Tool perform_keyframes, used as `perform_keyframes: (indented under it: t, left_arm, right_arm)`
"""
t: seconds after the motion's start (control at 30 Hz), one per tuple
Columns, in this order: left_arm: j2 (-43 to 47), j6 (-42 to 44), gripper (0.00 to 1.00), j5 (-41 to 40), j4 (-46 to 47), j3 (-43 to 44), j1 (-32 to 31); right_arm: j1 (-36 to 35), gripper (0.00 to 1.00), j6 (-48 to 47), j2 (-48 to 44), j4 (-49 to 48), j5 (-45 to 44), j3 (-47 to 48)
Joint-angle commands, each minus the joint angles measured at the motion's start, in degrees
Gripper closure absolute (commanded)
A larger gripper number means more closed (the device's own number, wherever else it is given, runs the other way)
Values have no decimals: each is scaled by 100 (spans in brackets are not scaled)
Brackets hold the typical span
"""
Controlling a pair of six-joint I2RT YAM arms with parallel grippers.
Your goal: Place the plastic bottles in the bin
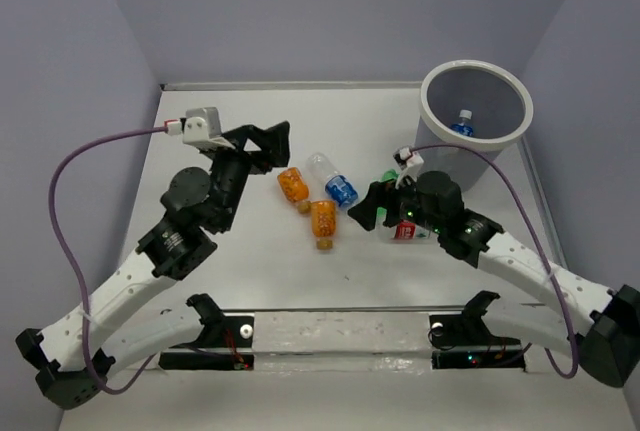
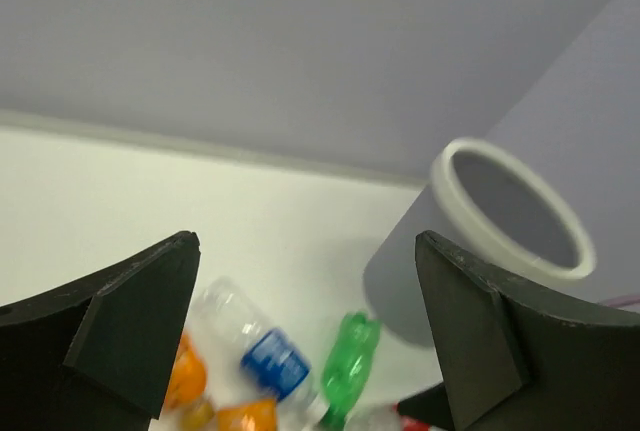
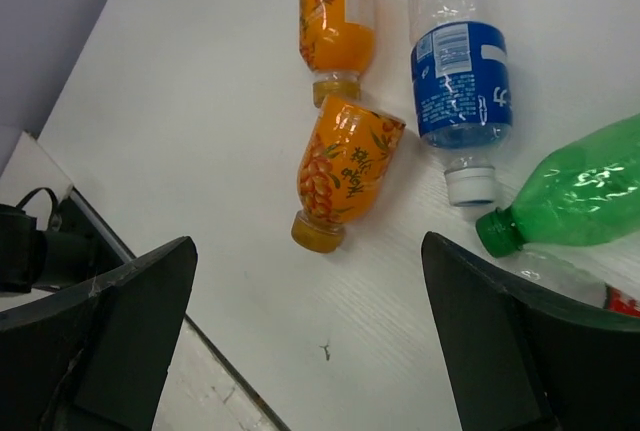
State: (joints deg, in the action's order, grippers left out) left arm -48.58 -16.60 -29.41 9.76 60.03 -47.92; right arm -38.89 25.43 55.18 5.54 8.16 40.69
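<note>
My right claw (image 1: 370, 203) gapes wide, gripping nothing, with an orange bottle (image 3: 345, 166) lying just ahead of it and a green bottle (image 3: 585, 191) beside one finger. My left claw (image 1: 283, 143), equally wide and empty, hangs near the second orange bottle (image 1: 291, 184). Beyond, the bin (image 1: 428, 111) holds a blue-labelled bottle (image 1: 462, 124).

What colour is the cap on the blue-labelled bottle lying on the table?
White cap, clearest in the right wrist view.

Bright, even overhead light, soft shadows; tabletop (image 1: 260, 271) washed out; left wrist view blurs bottles (image 2: 270, 361), right wrist sharp.
</note>
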Motion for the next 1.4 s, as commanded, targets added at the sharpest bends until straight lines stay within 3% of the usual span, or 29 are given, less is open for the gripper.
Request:
perform_keyframes:
  t: [0.0, 0.1, 0.37, 0.57, 0.93, 1.2, 1.27, 1.37]
  left_arm:
    - [207, -1247, 1, -636, -1203, -1123, 11]
    - [751, -1863, 1, -610, -1511, -1940, 11]
    - [991, -2243, 1, -812, -2285, -2259, 11]
    - [534, -2391, 1, -935, -2312, -2224, 11]
    - [-292, -2585, 1, -970, -1688, -2347, 72]
    - [-942, -2454, 1, -540, -680, -2601, 573]
    - [-1206, -2366, 1, -505, -441, -2689, 722]
    - [-1593, -2365, 1, -206, -54, -2672, 950]
  right_arm:
    - [-750, 0, 541, 730, -1449, -1316, -289]
    - [-945, 0, 936, 1257, -2213, -1720, -473]
    - [-1191, 1, 1420, 2497, -2944, -2011, -219]
    - [-1191, 0, 1632, 3183, -3147, -2275, 9]
    - [-1243, 3, 1816, 3965, -3595, -1783, 203]
    - [-1296, 18, 1887, 4053, -3727, -1862, 133]
    - [-1296, 30, 1930, 4080, -3841, -1862, 54]
    - [-1296, 38, 1939, 4027, -3885, -1810, -26]
